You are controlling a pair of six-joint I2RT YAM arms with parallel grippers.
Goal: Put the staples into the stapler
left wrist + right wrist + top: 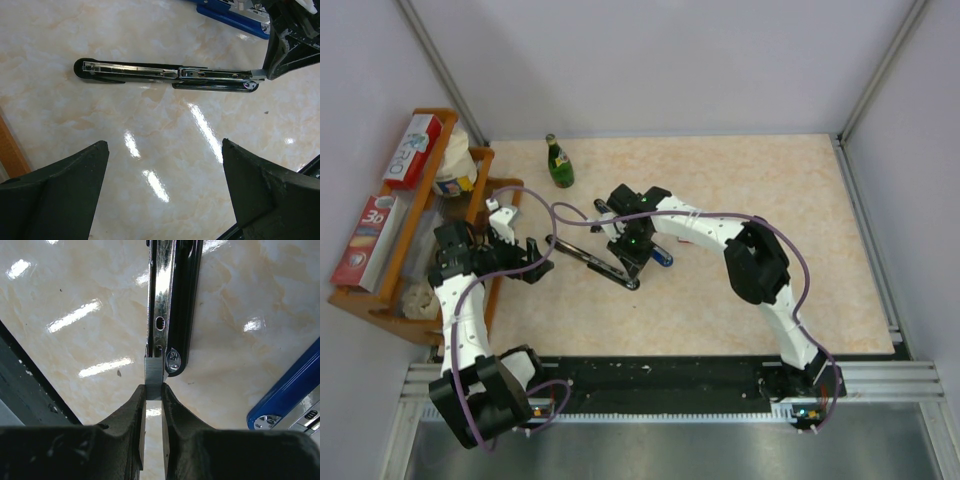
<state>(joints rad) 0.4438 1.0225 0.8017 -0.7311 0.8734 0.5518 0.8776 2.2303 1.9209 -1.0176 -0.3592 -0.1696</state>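
**Staple strip pinched at the mouth of the opened stapler**

The right gripper (153,391) fills the bottom of its own wrist view. Its two matte black, tapering fingers are pressed in on a short grey ridged metal strip of staples (154,371). The strip's far end sits at the end of the black stapler (184,300), against its bright chrome magazine channel. Whether the strip has entered the channel cannot be told. The stapler is long and narrow with rounded plastic ends, and it lies hinged open and flat on the glossy beige marble-patterned table (770,180).

The left wrist view shows what the right one cuts off: the whole opened stapler, end to end, with the right fingers at its right tip. The left gripper (164,145) has its blunt black jaws spread wide with nothing between them, near the stapler but apart from it.

Only the overhead view takes in both white arms, a green glass bottle (560,162) standing upright near the far edge, and an orange wooden rack (408,235) at the left holding red-and-white boxes.

There are two staplers: the black one, and a glossy blue stapler (287,395) lying just beside it. One staple strip is visible.
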